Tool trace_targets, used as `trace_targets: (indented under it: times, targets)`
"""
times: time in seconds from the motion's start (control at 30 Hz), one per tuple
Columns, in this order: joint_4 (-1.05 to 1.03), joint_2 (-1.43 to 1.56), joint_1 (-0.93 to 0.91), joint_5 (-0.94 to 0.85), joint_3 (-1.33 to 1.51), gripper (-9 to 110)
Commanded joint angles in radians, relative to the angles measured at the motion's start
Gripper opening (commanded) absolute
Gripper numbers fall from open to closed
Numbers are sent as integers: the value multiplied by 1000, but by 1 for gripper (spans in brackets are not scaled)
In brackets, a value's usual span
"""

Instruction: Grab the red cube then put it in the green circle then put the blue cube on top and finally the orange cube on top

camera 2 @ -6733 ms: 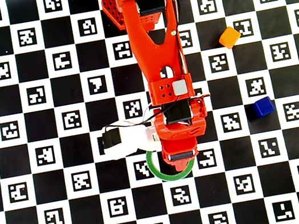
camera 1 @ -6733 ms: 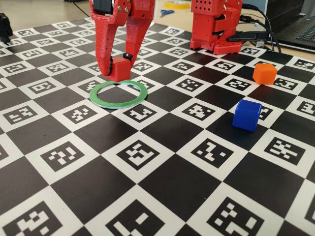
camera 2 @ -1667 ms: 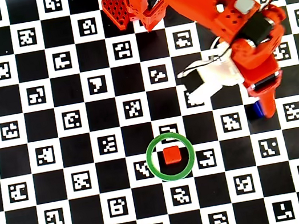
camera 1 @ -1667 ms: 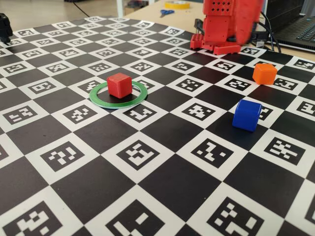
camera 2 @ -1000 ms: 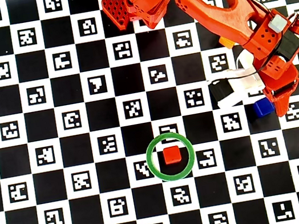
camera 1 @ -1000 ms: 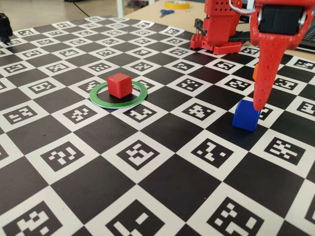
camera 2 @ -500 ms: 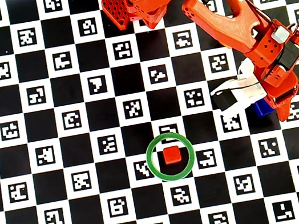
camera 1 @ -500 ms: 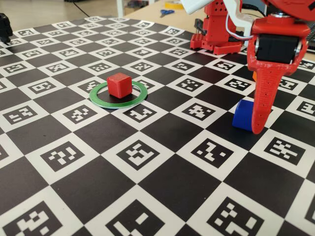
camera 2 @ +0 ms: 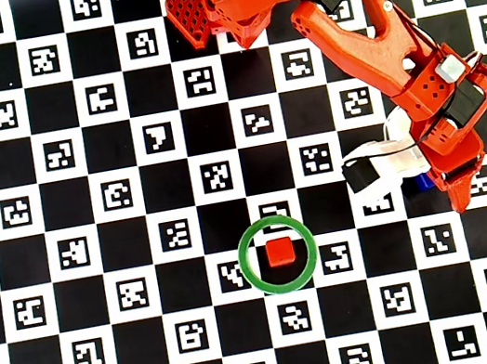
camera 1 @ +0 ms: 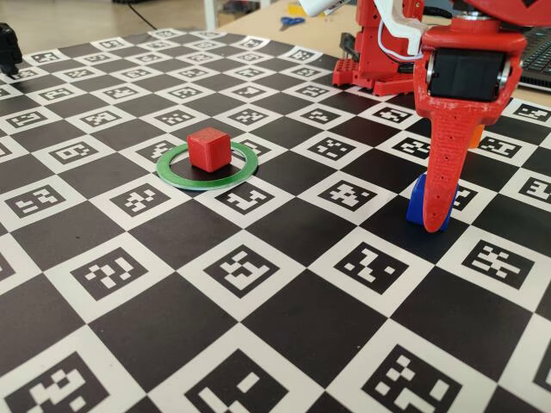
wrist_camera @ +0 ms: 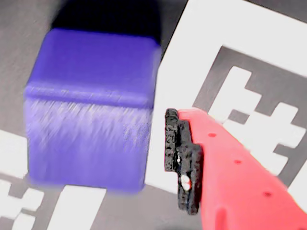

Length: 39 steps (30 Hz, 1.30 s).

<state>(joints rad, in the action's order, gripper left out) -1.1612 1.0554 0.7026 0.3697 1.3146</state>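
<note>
Surface: a flat black-and-white checkerboard surface (camera 1: pixel 258 344) with a coded marker printed in every white square; it carries everything in the scene.

Green circle: a thin flat green plastic ring (camera 1: pixel 176 176) lying flat left of centre in the fixed view; in the overhead view it (camera 2: pixel 253 277) sits just below centre, at about 8 o'clock from the arm's tip.

Red cube: a small matte red plastic cube (camera 1: pixel 209 148) standing upright inside the green ring, resting on the surface; the overhead view shows it (camera 2: pixel 279 251) near the ring's middle, clear of the rim.

Blue cube: a small deep-blue plastic cube with rounded edges (camera 1: pixel 418 202) on the surface, well apart from the ring, at roughly 3 o'clock from it in the fixed view. The red finger covers most of it there. It fills the left half of the wrist view (wrist_camera: pixel 91 110), blurred, and only a sliver (camera 2: pixel 424 181) shows under the arm from overhead.

Orange cube: a small bright-orange piece (camera 1: pixel 476 136) peeks out behind the red finger in the fixed view; too little shows to place it exactly.

Fingers: the red printed two-finger gripper (camera 1: pixel 437 215) points down at the blue cube. In the wrist view one finger with a black pad (wrist_camera: pixel 184 163) stands just beside the cube's right face with a narrow gap visible; the other finger is out of sight, so I cannot tell whether the fingers are apart or together.
</note>
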Motion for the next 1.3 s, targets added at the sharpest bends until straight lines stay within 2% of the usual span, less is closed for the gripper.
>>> trace_targets:
  times: [0.0, 0.4, 0.9, 1.27]
  targets:
    - [6, 23, -5, 5, -77, 42]
    - [28, 6, -6, 0, -74, 39]
    - [81, 5, -11, -25, -37, 15]
    - [81, 9, -18, -41, -34, 5]
